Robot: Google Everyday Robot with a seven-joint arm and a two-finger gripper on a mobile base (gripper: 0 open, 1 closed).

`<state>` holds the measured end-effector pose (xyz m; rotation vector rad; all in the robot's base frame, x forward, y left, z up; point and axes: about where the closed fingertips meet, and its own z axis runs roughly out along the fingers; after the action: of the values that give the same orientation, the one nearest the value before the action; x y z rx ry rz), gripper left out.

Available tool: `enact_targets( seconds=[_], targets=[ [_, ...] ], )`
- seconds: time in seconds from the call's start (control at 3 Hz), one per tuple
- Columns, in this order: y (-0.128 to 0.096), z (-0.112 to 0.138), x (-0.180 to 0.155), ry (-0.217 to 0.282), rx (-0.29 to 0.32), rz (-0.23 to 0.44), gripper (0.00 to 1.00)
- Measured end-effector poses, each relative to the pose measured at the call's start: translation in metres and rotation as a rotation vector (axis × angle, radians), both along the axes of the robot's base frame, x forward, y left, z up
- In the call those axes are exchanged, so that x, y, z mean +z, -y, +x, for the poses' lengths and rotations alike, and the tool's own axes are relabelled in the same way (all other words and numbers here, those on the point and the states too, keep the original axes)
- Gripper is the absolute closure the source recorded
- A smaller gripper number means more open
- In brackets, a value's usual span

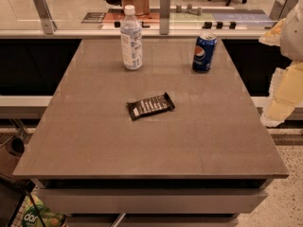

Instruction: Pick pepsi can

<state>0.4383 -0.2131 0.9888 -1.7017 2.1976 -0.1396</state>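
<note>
Gripper (275,113) right of one pepsi can (204,52)

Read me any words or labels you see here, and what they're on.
Pepsi can: round logo, no readable words.
Water bottle: label too blurred.
Snack bar wrapper: white print, unreadable.
Green bag, bottom left: letters unclear.
Gripper, right edge beside the table: no text.
</note>
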Motion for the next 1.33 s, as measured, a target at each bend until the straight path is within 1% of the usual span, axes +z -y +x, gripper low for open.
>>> enact_targets(
  seconds=[0.33, 0.67, 1.0, 1.33],
  targets=[
    [0.0, 0.0, 0.0, 0.0, 0.0, 0.0, 0.0],
    [0.002, 0.011, 0.0, 0.02, -0.016, 0.045, 0.0],
    [0.013, 0.033, 0.0, 0.05, -0.07, 0.118, 0.0],
    [0.033, 0.052, -0.001, 0.1, -0.177, 0.182, 0.0]
  ],
)
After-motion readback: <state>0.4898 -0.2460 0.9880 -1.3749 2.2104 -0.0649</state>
